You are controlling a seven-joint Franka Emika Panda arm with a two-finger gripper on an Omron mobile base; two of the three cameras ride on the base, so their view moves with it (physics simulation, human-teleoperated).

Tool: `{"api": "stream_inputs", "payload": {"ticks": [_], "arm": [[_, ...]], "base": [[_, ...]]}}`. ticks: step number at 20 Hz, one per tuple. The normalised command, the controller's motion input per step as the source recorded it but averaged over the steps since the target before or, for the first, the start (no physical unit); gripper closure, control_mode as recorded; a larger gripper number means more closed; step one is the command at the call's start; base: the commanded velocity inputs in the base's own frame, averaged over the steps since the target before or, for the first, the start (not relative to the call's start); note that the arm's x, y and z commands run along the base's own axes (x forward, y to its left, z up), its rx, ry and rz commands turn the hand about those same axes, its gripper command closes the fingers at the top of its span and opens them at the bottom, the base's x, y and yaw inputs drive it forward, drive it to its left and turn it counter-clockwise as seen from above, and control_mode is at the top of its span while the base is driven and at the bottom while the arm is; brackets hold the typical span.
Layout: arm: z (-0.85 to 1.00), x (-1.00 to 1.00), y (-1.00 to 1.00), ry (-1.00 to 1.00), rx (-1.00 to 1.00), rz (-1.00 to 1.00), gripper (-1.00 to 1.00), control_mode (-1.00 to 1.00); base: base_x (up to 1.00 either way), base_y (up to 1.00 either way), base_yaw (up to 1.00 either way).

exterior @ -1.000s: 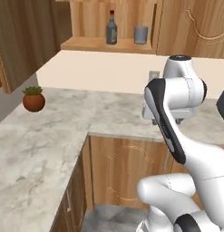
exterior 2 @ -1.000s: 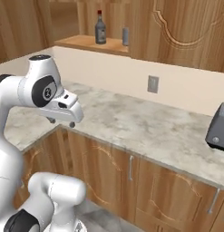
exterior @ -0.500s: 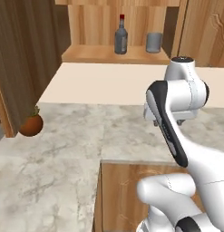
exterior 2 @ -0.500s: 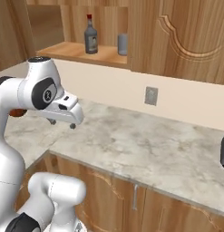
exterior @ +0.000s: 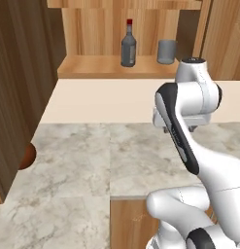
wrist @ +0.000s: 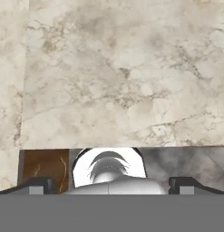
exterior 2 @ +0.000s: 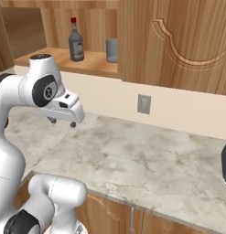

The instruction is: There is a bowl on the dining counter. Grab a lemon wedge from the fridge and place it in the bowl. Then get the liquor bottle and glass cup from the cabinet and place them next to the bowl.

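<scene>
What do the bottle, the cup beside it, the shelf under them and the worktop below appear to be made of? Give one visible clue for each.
Liquor bottle: probably dark glass, see-through grey body, red cap.
Glass cup: likely glass or clear plastic, plain grey translucent cylinder.
Cabinet shelf: light brown wood, visible grain, matte.
Counter: looks like polished marbled stone, beige-grey with veining.

plant pot [exterior: 27, 156]: a brown round shape, mostly hidden behind the open cabinet door [exterior: 19, 87]
cabinet door: cut off by the left and top edges
dark appliance [exterior 2: 225, 162]: only a sliver inside the right edge, kind unclear
liquor bottle [exterior 2: 76, 42]: label too small to read
gripper [exterior 2: 61, 122]: fingers tucked under the white hand, hard to make out
</scene>
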Motion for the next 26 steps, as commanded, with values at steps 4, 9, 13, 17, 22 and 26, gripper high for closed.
{"api": "stream_inputs", "payload": {"ticks": [4, 9, 13, 17, 22, 26], "arm": [[0.60, -0.14, 0.24, -0.35, 0.00, 0.00, -1.00, -1.00], [0.68, -0.04, 0.12, -0.43, 0.00, 0.00, -1.00, -1.00], [0.77, 0.00, 0.36, -0.41, -0.02, 0.00, -1.00, -1.00], [0.81, 0.04, 0.47, -0.37, -0.07, 0.00, -1.00, -1.00], [0.67, 0.33, 0.21, -0.29, -0.08, 0.02, -1.00, -1.00], [0.52, 0.61, 0.09, -0.16, -0.06, 0.02, -1.00, -1.00]], "base": [[0.00, 0.00, 0.00], [0.00, 0.00, 0.00], [0.00, 0.00, 0.00], [0.00, 0.00, 0.00], [0.00, 0.00, 0.00], [0.00, 0.00, 0.00]]}}
